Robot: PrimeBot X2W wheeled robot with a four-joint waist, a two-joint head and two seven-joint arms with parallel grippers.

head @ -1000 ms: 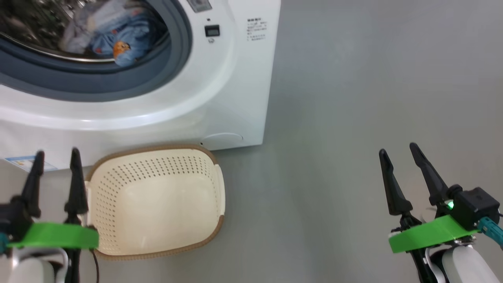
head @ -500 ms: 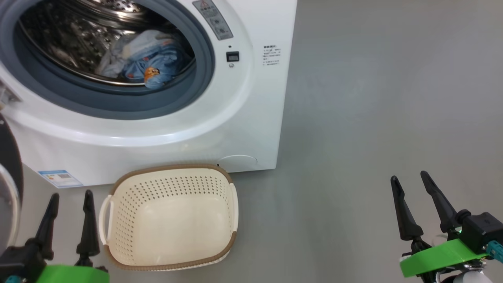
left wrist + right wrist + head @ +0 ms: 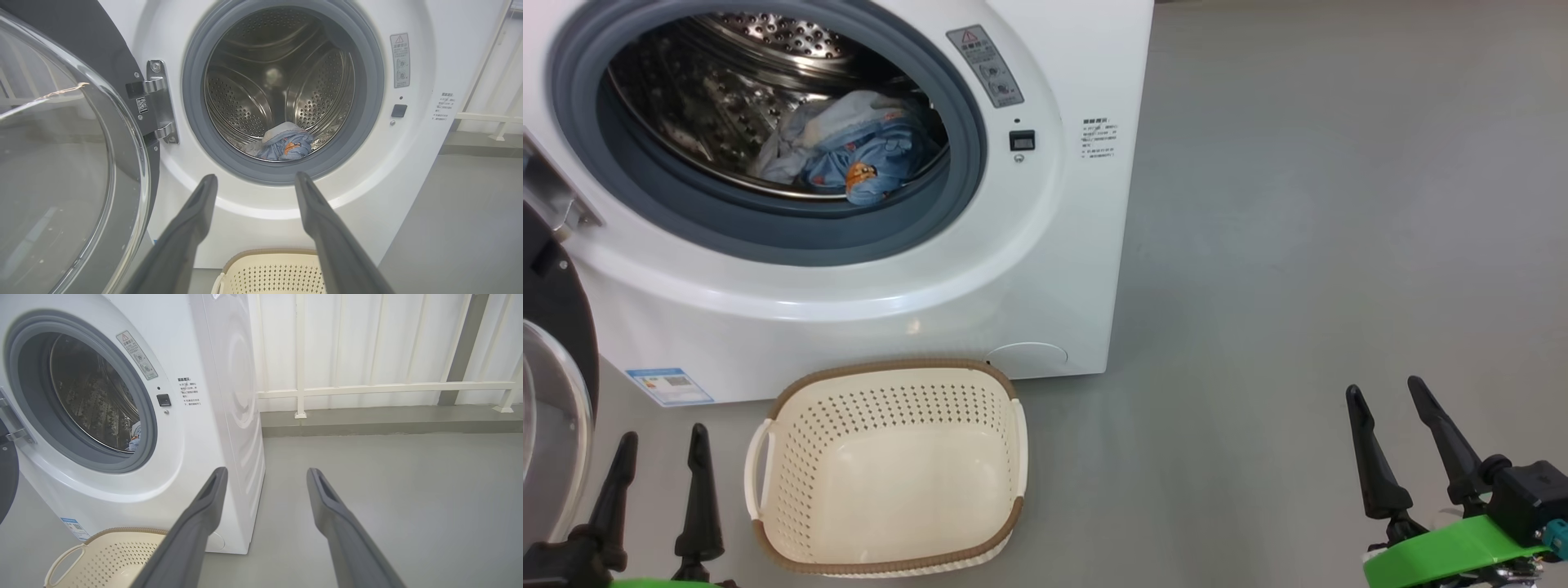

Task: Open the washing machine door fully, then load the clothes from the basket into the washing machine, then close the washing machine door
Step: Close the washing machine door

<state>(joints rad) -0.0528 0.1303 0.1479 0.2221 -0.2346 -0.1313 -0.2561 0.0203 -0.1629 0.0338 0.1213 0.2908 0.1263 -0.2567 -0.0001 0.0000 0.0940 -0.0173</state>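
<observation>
The white washing machine (image 3: 1045, 245) stands with its round black door (image 3: 556, 384) swung open to the left, its glass bowl (image 3: 49, 163) large in the left wrist view. Blue clothes with orange prints and a pale piece (image 3: 858, 151) lie inside the steel drum (image 3: 282, 143). In front of the machine, the cream basket (image 3: 890, 474) sits on the floor, nothing inside it. My left gripper (image 3: 662, 445) hangs open just left of the basket, holding nothing. Far to the right over bare floor, my right gripper (image 3: 1384, 392) is open too.
Grey floor (image 3: 1298, 245) stretches to the right of the machine. A white railing (image 3: 367, 390) and a raised kerb run along the wall behind. The open door's hinge (image 3: 159, 102) is at the machine's left side.
The head camera has tilted up and back, so the machine, basket and both grippers sit lower in the picture and the open door has come into view at left. Both grippers stay open.
</observation>
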